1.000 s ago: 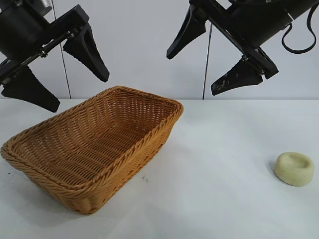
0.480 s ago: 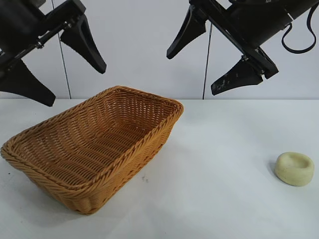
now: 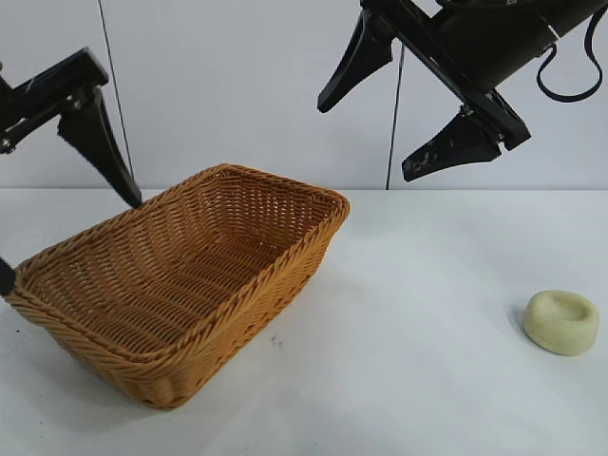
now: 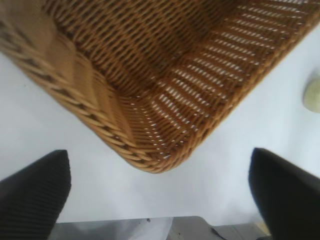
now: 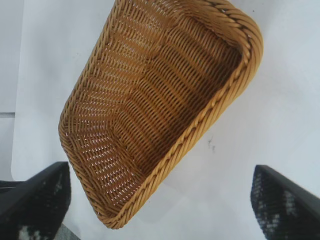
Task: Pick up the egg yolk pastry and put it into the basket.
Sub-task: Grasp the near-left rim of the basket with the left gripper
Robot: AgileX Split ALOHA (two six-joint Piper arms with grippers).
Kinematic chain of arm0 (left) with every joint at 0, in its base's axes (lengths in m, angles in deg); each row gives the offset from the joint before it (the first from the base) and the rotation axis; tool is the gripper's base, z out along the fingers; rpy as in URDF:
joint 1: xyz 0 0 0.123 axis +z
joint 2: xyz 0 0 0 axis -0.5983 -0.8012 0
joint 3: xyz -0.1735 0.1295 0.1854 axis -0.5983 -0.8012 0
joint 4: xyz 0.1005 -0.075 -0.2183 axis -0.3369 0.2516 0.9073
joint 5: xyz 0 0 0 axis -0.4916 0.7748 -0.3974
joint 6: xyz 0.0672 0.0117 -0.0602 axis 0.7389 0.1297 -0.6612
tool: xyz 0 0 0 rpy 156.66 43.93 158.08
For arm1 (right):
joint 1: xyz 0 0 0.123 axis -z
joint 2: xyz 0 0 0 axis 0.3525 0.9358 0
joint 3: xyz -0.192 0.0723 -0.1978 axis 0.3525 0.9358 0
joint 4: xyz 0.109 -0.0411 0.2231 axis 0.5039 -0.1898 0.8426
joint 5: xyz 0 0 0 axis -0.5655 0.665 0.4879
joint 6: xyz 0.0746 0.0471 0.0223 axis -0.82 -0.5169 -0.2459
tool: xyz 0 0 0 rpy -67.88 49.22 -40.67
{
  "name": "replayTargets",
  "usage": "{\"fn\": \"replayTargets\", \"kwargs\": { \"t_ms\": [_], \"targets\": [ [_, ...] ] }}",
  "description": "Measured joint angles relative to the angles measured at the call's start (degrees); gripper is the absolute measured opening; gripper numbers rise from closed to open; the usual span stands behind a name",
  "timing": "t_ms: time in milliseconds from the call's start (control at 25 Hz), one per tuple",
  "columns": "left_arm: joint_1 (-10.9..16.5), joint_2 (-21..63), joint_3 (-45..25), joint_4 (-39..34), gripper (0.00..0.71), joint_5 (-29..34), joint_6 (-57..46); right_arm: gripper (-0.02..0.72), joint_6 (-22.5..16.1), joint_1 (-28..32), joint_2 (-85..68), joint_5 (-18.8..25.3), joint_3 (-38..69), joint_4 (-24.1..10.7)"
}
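Note:
The egg yolk pastry, a small pale cream puck with a dimpled top, lies on the white table at the right, far from the basket; it also shows at the edge of the left wrist view. The golden-brown wicker basket sits empty at the left. My left gripper hangs open at the basket's left end, one finger by the far rim, the other at the picture's edge. My right gripper is open high above the table's middle, holding nothing.
The white table runs between basket and pastry. A pale wall stands behind. A few small dark specks mark the table near the basket's front corner.
My left gripper has dropped and swung left, from above the basket's far left to beside its left end. The right arm, basket and pastry have not moved.

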Motion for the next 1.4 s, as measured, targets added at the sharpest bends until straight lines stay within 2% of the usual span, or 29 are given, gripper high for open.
{"fn": "replayTargets", "kwargs": {
  "t_ms": [320,520,840,920,1160,1280,1400],
  "targets": [
    [0.0,0.0,-4.3,-2.9,0.692,-5.9,-11.8,0.696,0.0,0.0,0.0,-0.9,0.0,0.0],
    [0.0,0.0,-5.0,-2.9,0.692,-9.6,-12.7,0.696,0.0,0.0,0.0,-1.0,0.0,0.0],
    [-0.1,-2.1,-5.3,-2.9,0.692,-12.0,-13.8,0.696,0.0,0.0,0.0,-1.3,0.0,0.0],
    [-1.3,-4.4,-5.3,-3.3,0.692,-12.9,-13.9,0.696,0.0,0.0,0.0,-1.3,0.0,0.0],
    [-8.4,-13.0,-5.5,-3.7,0.692,-21.4,-15.3,0.696,0.0,0.0,0.0,-1.5,0.0,0.0],
    [-8.9,-16.1,-5.5,-4.1,0.692,-23.2,-16.5,0.696,0.0,0.0,0.0,-1.1,0.0,0.0],
    [-8.0,-16.9,-5.5,-4.3,0.692,-23.7,-16.9,0.696,0.0,0.0,0.0,-1.0,0.0,0.0]
  ]
}}
